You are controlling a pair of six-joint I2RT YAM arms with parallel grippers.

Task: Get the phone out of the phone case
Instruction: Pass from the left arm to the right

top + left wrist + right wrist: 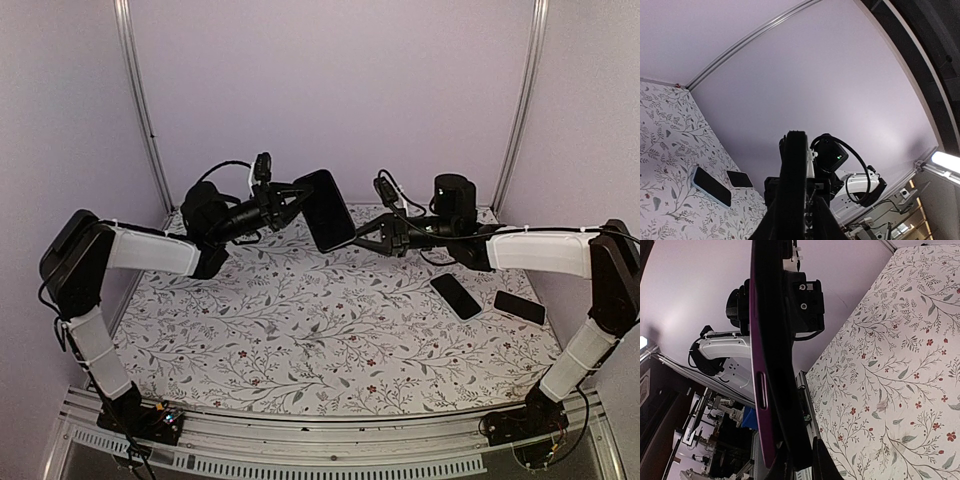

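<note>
The phone in its case (pixel 325 210) is held in mid-air over the back of the table, tilted and with its dark face toward the camera. My left gripper (pixel 295 192) is shut on its upper left edge. My right gripper (pixel 358 238) is shut on its lower right corner. The left wrist view shows the phone edge-on as a dark slab (pixel 792 185) between the fingers. The right wrist view shows the purple case (pixel 760 365) with a side slot, the black phone (pixel 785 365) seated in it, and my right gripper (pixel 802 462) pinching its end.
Two other phones lie on the floral table at the right: one in a light case (pixel 456 296) and a black one (pixel 520 307). Both also show in the left wrist view, the light-cased phone (pixel 711 186) and the black phone (pixel 740 178). Metal frame posts stand at the back corners.
</note>
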